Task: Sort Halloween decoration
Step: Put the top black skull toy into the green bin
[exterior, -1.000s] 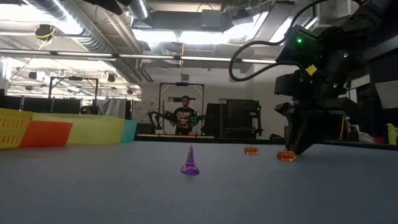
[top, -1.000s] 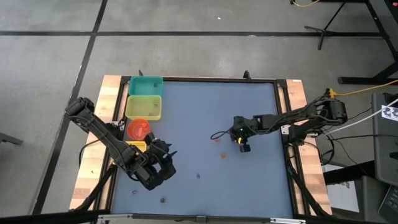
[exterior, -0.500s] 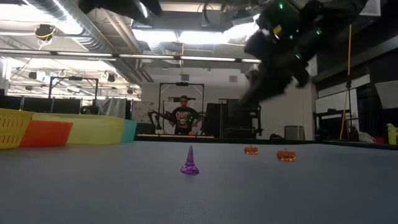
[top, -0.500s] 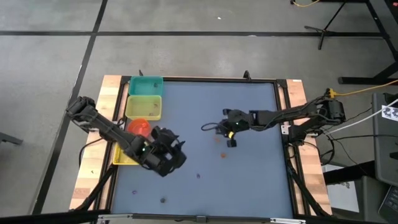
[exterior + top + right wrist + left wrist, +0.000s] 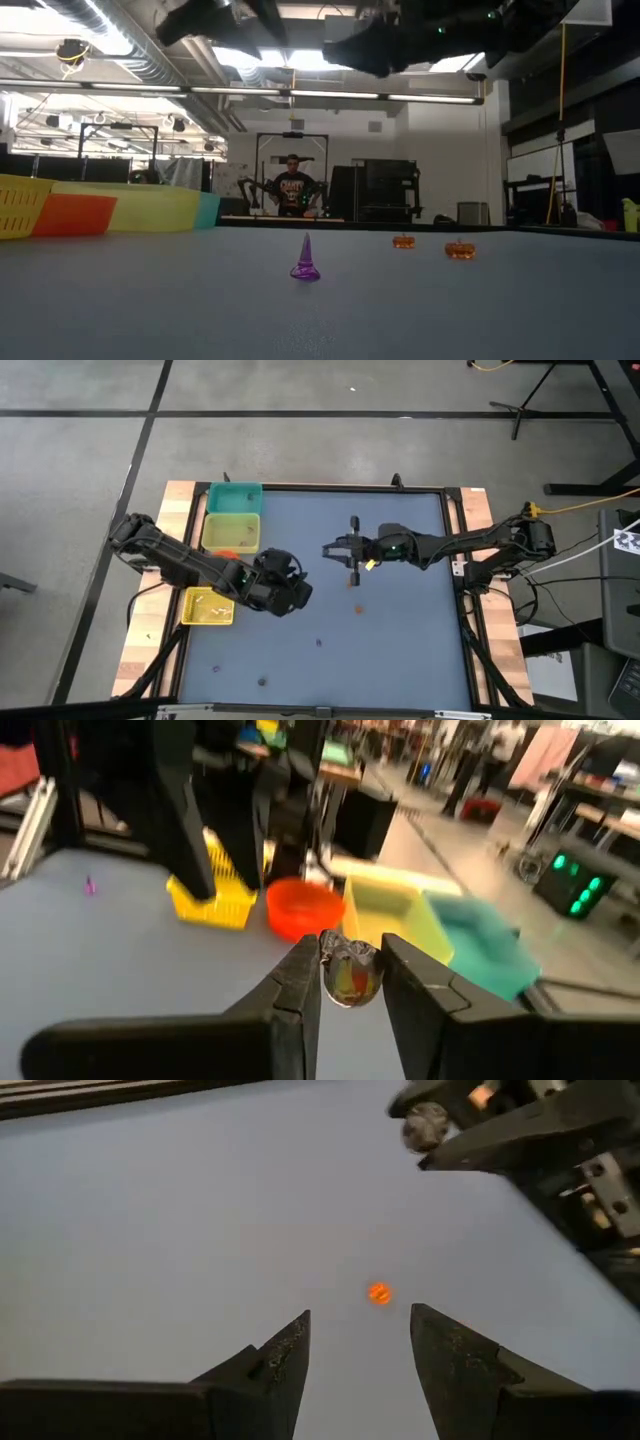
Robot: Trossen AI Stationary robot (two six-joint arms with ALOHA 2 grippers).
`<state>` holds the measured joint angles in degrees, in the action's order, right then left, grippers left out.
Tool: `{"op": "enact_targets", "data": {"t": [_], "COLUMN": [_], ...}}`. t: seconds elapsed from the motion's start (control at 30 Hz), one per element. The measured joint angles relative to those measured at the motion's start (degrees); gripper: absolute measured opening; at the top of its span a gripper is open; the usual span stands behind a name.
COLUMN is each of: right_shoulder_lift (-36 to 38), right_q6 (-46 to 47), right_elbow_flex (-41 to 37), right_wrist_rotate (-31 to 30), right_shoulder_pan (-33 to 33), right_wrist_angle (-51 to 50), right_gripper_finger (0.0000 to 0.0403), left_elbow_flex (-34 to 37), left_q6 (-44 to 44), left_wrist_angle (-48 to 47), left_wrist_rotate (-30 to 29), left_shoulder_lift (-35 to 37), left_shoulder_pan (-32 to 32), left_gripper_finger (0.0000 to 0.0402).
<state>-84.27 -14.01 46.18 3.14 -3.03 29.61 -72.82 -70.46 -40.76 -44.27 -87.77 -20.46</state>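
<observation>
My right gripper [image 5: 352, 550] hovers high over the table's middle, shut on a small round greyish trinket [image 5: 348, 975] that also shows in the left wrist view, trinket [image 5: 425, 1125]. My left gripper [image 5: 290, 592] is open in the air left of centre, and its fingers [image 5: 290, 1350] frame an orange pumpkin [image 5: 378, 1293] on the mat far below. Two orange pumpkins [image 5: 403, 241] [image 5: 460, 249] and a purple cone [image 5: 305, 260] stand on the mat. More dark trinkets [image 5: 262, 682] lie near the near edge. My right gripper pinches the round trinket [image 5: 350, 982] between its two fingertips [image 5: 305, 970], one on either side. The fingers run about level, pointing toward the table's left. The trinket is lifted clear of the mat.
At the left edge stand a teal bin [image 5: 233, 497], a yellow-green bin [image 5: 232, 530], a red bowl [image 5: 226, 555] partly under my left arm, and a yellow basket [image 5: 208, 607] holding white sticks. A person [image 5: 292, 190] stands in the room beyond the far edge.
My right gripper has risen from the mat beside the nearer pumpkin, swung toward the table's left and far side, and tipped from pointing down to about level. My left gripper has moved from near the yellow basket toward the table's middle. Both pumpkins stayed put.
</observation>
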Motion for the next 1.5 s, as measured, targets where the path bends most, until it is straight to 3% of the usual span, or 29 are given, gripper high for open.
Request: {"op": "enact_targets", "data": {"t": [0.4,0.73,1.1,1.5], "right_shoulder_lift": [0.0,0.1,0.1,0.1], "right_q6": [-4.8,-8.9,-10.5,-10.5], "right_elbow_flex": [0.0,0.0,0.0,0.0], "right_wrist_rotate": [2.5,4.6,4.6,4.8], "right_shoulder_pan": [0.0,0.1,0.1,0.0], "right_wrist_angle": [2.3,4.0,6.3,6.6], "right_gripper_finger": [0.0088,0.0088,0.0088,0.0088], "left_elbow_flex": [0.0,0.0,0.0,-0.1], "left_q6": [11.1,11.0,11.0,11.0], "left_wrist_angle": [18.6,22.6,23.9,23.4], "left_wrist_rotate": [3.7,9.8,11.8,11.7], "left_shoulder_lift": [0.0,0.0,0.1,0.1], "left_shoulder_pan": [6.0,9.9,11.4,11.4], "left_gripper_finger": [0.0157,0.0157,0.0155,0.0097]}}
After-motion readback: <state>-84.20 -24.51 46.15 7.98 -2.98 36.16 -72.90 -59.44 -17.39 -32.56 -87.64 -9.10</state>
